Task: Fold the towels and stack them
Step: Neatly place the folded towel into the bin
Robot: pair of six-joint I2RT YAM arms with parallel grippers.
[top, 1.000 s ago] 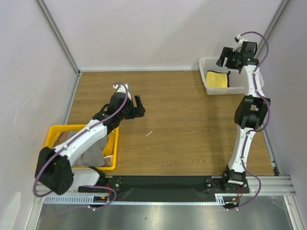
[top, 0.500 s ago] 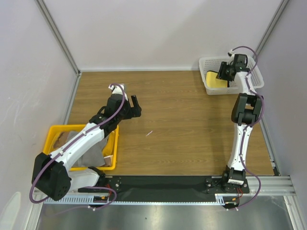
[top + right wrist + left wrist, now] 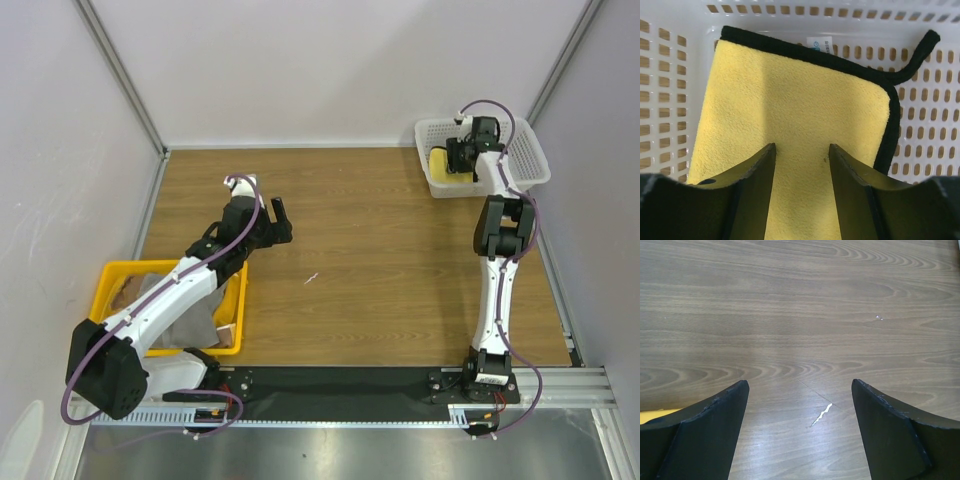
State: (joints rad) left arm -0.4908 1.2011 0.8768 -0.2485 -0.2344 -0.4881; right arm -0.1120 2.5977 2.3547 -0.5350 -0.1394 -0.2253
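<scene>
A plain yellow towel [image 3: 790,95] with a black edge lies folded flat in the white mesh basket [image 3: 925,120]; it also shows in the top view [image 3: 439,166]. My right gripper [image 3: 801,150] is open, its fingertips down at the towel's surface, one on each side of its middle; it is inside the basket in the top view [image 3: 453,158]. My left gripper [image 3: 800,385] is open and empty above bare wood, seen in the top view [image 3: 280,220] just beyond the yellow tray. A grey towel [image 3: 188,325] lies crumpled in the tray, with an orange-brown cloth [image 3: 226,330] at its right side.
The yellow plastic tray [image 3: 108,272] sits at the near left, partly under my left arm. The basket [image 3: 530,165] stands at the far right corner by the wall. A small white scratch [image 3: 821,415] marks the wood between my left fingers.
My right gripper has swung left and down into the basket, onto the yellow towel. My left gripper has shifted slightly to the left.
</scene>
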